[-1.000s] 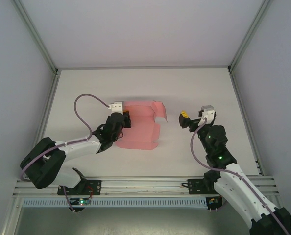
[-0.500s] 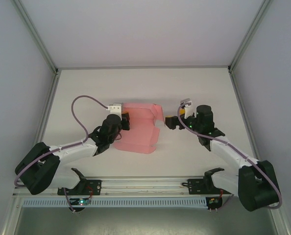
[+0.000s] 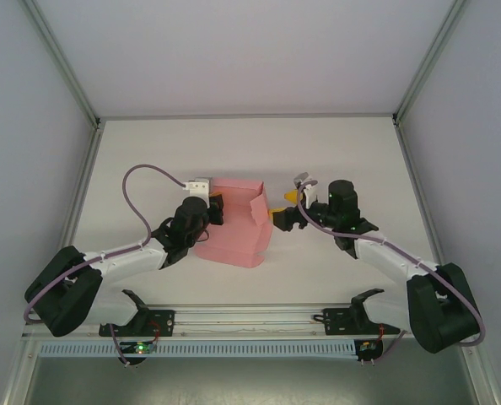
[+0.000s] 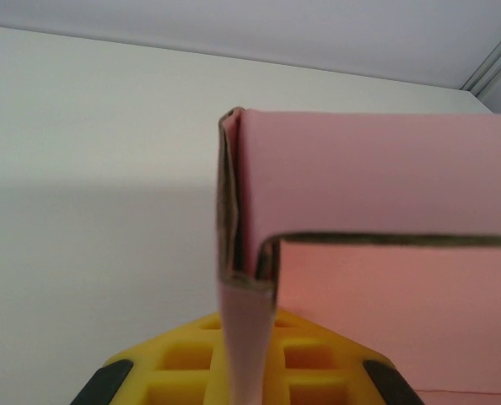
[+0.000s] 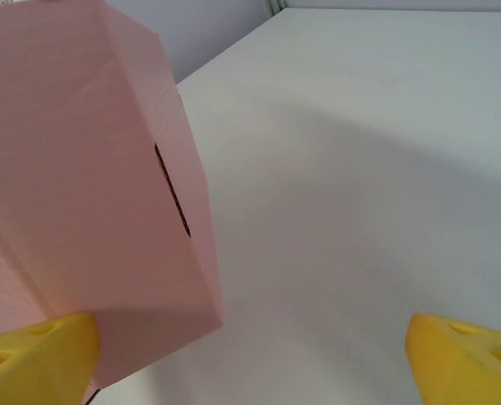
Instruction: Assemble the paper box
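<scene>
The box (image 3: 234,228) lies mid-worktop (image 3: 335,152), only part-folded: left jaws clenched on its left edge, right jaws released beside a raised right flap, so most folding and tucking seems left to do.

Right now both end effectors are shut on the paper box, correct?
Not both. The left end effector is shut on the paper box, but the right end effector is open, fingers wide apart, as the right wrist view shows.
</scene>
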You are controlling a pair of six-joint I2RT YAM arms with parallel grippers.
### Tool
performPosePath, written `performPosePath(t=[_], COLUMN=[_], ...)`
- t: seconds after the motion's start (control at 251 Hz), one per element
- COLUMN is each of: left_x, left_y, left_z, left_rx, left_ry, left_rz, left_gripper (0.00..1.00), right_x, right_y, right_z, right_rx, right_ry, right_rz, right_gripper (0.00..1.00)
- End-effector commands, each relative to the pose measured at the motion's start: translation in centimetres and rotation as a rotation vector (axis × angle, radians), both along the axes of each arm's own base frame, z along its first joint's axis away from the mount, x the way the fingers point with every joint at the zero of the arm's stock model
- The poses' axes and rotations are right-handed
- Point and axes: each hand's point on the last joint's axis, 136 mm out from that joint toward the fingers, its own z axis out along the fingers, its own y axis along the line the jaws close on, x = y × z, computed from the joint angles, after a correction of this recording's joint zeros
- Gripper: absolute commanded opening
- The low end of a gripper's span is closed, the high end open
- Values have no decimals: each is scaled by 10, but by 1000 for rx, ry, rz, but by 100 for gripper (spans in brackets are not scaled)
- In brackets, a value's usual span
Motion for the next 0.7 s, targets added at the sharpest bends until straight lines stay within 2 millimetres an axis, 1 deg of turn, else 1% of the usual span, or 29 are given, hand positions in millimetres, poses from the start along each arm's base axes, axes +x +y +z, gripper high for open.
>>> performPosePath(t=[0.0, 0.204, 0.243, 0.351, 0.463, 0.539, 0.698], left_x=[5, 5, 5, 6, 8, 8, 10], left_y=[1, 3, 4, 8, 13, 17, 15], left_z=[11, 7, 7, 6, 3, 0, -3], left_rx=[-35, -24, -21, -10, 12, 25, 32], left_ry=[-22, -10, -9, -7, 0, 6, 13], left_rz=[12, 26, 29, 48, 79, 95, 91], left_gripper=[0, 0, 0, 0, 0, 0, 0], right_x=[0, 4, 11, 18, 16, 10, -5], right_y=[14, 20, 16, 10, 8, 10, 21], right_z=[18, 21, 20, 12, 11, 14, 21], right_rx=[19, -10, -37, -138, -178, -170, -126], right_ry=[-69, -101, -103, -96, -100, -111, -114], right_rz=[64, 58, 15, -68, -90, -72, 25], right_gripper=[92, 87, 87, 85, 85, 85, 68])
